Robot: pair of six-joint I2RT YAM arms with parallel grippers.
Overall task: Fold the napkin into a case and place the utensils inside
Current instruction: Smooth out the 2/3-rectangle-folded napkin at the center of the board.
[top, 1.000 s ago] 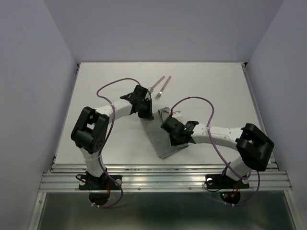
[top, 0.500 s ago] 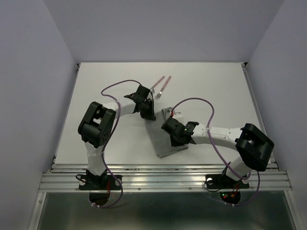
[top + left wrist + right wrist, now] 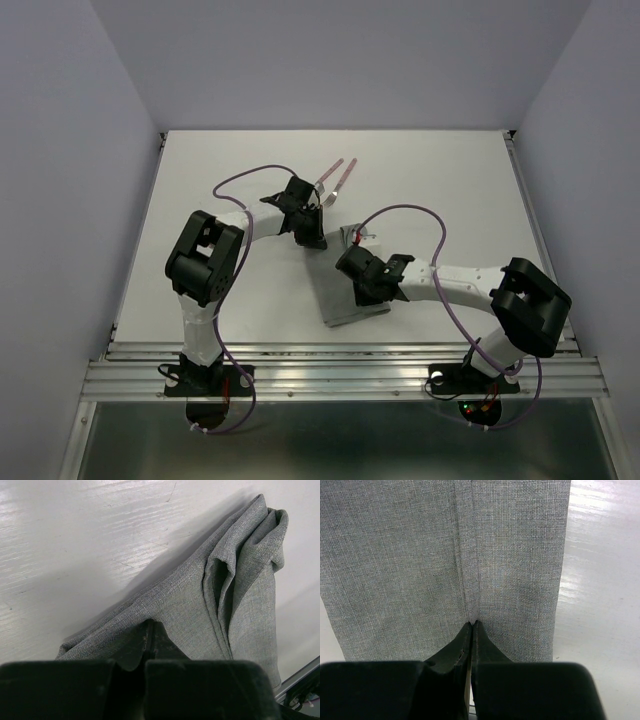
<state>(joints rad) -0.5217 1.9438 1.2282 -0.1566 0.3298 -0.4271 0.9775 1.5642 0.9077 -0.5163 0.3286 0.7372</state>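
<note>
My left gripper pinches the woven grey napkin, bunched at 1 o'clock. Right gripper closed, tips at its flat seam. Pink-handled utensils at 12 show only overhead.

High fixed view down and forward; both wrist views close above the same napkin.
</note>
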